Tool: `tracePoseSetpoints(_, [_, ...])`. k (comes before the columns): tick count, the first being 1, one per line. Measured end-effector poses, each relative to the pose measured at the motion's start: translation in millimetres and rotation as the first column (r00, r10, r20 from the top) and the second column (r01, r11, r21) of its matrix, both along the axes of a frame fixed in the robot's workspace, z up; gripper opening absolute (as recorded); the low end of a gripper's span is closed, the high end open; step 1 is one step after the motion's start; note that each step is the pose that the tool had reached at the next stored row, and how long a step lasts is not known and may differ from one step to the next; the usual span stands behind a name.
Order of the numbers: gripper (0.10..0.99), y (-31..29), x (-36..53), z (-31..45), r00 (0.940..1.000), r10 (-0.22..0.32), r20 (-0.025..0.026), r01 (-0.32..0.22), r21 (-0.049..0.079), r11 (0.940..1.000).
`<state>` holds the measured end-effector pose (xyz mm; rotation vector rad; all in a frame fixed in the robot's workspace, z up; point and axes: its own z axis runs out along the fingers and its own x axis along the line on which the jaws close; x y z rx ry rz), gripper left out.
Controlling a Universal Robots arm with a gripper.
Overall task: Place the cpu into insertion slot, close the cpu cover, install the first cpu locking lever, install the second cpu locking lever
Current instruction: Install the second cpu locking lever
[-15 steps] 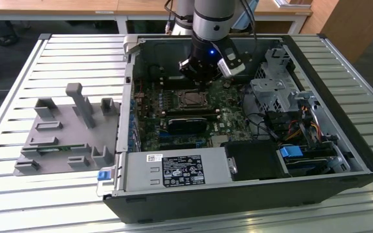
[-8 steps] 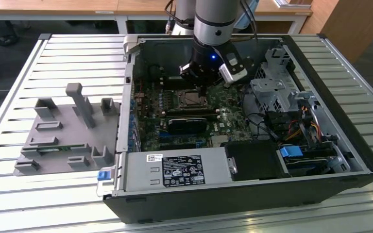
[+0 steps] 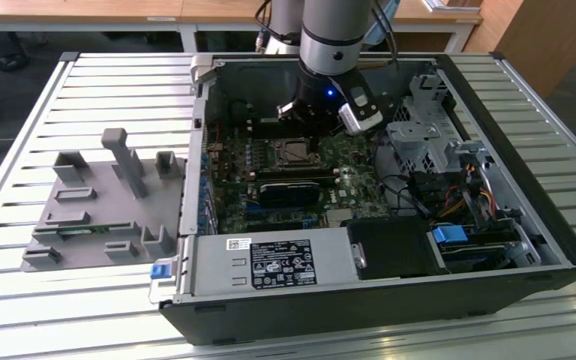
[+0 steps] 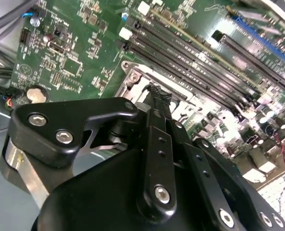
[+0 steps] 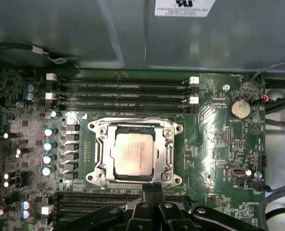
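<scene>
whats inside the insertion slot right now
In the first wrist view the cpu sits in the insertion slot, with the cpu cover framing its silvery top. The socket contacts beneath are covered by the chip.

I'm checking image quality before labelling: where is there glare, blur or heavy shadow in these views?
In the first wrist view, the cpu sits sharp, with a soft sheen on its top and bright glints on the cpu cover. In the second wrist view, the claw looms dark in front of the motherboard. In the exterior view, the case interior is shadowed under the arm.
</scene>
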<state>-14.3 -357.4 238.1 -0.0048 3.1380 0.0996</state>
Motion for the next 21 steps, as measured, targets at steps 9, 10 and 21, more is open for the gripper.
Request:
tracePoseSetpoints(9, [0.106,-8.8,-0.6,-0.6,1.0,0.0,0.0,0.0,0.003,1.0])
tracePoseSetpoints(10, [0.106,-9.9,-0.7,-0.7,1.0,0.0,0.0,0.0,0.003,1.0])
tracePoseSetpoints(21, [0.106,-13.0,-23.7,-2.7,1.0,0.0,0.0001,0.0,0.005,1.0])
